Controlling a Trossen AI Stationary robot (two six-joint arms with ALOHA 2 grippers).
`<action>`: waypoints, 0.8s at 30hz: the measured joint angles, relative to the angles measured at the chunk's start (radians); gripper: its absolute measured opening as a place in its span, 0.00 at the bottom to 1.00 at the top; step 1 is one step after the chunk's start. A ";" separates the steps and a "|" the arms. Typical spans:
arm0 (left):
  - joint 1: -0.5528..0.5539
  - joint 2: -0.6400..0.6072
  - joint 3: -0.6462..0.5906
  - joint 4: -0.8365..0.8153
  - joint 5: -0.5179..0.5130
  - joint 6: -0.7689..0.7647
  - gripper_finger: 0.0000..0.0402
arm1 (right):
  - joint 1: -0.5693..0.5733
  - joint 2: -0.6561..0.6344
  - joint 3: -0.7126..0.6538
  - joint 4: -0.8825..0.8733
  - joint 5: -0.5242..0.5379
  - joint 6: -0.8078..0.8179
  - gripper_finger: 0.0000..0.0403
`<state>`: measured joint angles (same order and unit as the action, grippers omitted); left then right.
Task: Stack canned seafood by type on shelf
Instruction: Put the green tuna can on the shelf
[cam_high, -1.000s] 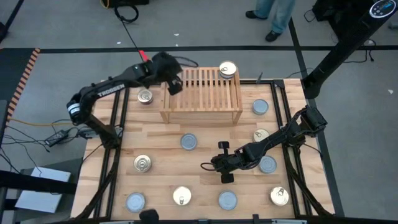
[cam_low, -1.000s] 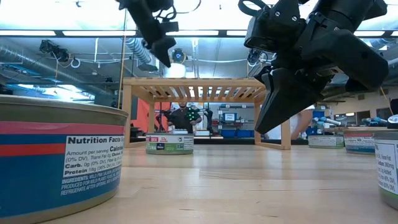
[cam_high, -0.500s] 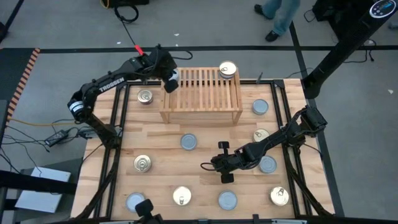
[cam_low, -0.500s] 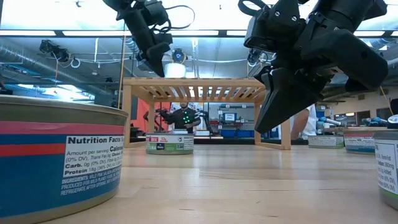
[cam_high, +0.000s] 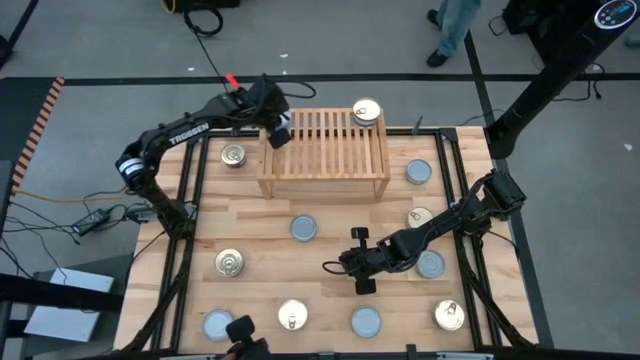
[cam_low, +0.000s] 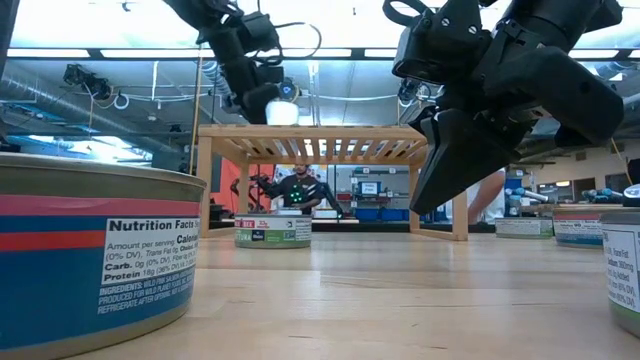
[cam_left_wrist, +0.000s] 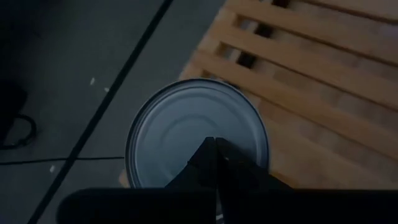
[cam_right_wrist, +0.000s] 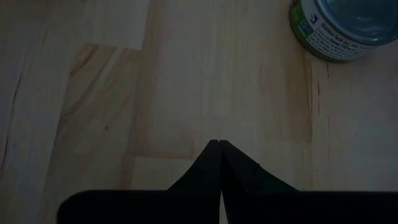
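Note:
The shelf stands at the table's far side, with a golden-lidded tin on its far right corner. A silvery-blue-lidded tin sits on its far left corner. My left gripper hangs shut over that tin. Near the table's middle my right gripper hangs shut above bare wood, clear of it in the low view. The other tins stand singly on the tabletop, a silvery one nearest the right gripper's far left. My left gripper has its shut fingertips in front of the near part of the silvery-blue tin's lid, coming slanting down from the table's left. I cannot tell whether they touch the lid.
Tins are spread over the table: golden ones and silvery ones. A large tin fills the low view's near left. A person's legs show beyond the table.
My left gripper has shifted a little toward the table's far edge over the shelf's far left corner and has sunk lower, staying shut. The right arm has kept still.

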<state>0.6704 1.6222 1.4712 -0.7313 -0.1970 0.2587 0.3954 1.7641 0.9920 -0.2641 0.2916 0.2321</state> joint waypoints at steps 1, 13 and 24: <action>-0.002 0.003 0.000 0.010 0.000 0.001 0.00 | 0.000 0.000 0.000 0.000 -0.001 0.000 0.02; -0.003 0.004 -0.001 0.002 -0.036 0.007 0.00 | 0.000 0.000 0.000 -0.001 -0.008 0.000 0.02; -0.003 0.004 -0.003 0.012 -0.046 0.020 0.00 | 0.000 0.000 0.000 0.000 -0.008 0.000 0.02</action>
<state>0.6674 1.6266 1.4681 -0.7197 -0.2432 0.2788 0.3958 1.7641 0.9920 -0.2642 0.2836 0.2324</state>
